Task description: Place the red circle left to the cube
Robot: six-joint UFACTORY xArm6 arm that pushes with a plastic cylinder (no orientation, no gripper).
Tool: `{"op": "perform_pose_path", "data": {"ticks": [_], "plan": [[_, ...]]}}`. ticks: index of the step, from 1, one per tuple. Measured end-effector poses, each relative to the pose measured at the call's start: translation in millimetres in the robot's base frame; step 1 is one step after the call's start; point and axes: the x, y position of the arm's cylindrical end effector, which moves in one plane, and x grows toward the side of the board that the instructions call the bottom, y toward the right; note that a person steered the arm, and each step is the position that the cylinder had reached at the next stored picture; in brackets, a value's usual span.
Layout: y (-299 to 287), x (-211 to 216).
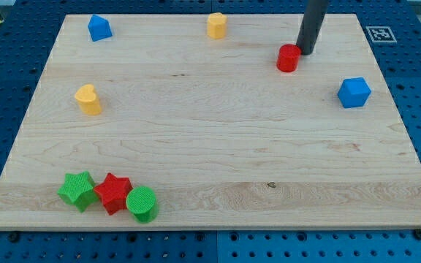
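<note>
The red circle (288, 58) stands on the wooden board near the view's top right. My tip (305, 51) is right beside it, on its upper right, touching or nearly so. The blue cube (354, 93) sits to the lower right of the red circle, near the board's right edge, well apart from it.
A blue house-like block (99, 28) is at the top left, a yellow block (216, 25) at top middle, a yellow heart-like block (88, 100) at left. A green star (77, 190), red star (112, 193) and green circle (142, 204) cluster at bottom left.
</note>
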Motion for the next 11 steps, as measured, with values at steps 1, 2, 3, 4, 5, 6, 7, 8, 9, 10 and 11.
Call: {"op": "perform_pose_path", "data": {"ticks": [1,2,3,4,5,6,7,8,9,10,11], "plan": [[-25.1,-19.6],[-26.7,29.2],[-26.7,40.1],[-26.7,71.0],[-26.7,79.1],[-31.6,85.0],[-37.2,94.1],[-38.0,106.2],[-7.8,107.2],[1.8,117.0],[-9.5,134.0]]}}
